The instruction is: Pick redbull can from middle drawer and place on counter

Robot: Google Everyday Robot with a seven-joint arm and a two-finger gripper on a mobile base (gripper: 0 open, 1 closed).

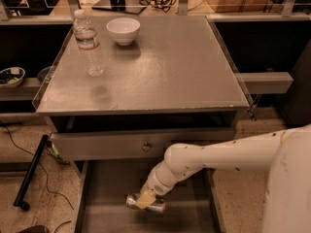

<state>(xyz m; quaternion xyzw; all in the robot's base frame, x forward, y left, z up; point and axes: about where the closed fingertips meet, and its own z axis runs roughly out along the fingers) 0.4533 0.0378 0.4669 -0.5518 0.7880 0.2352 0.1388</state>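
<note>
The redbull can [156, 207] lies on its side, silver and dark blue, in the open middle drawer [109, 198]. My gripper [144, 199] reaches down into the drawer from the right, and its yellowish fingertip [146, 198] lies across the can's middle. It looks closed on the can, which is held up above the drawer floor. The counter [165, 67] is the grey tabletop above, well away from the gripper.
A clear water bottle [88, 43] and a white bowl [123, 30] stand at the counter's back left. The upper drawer front with its knob [146, 146] overhangs the back of the open drawer. A black cable and a pole [30, 174] lie on the floor to the left.
</note>
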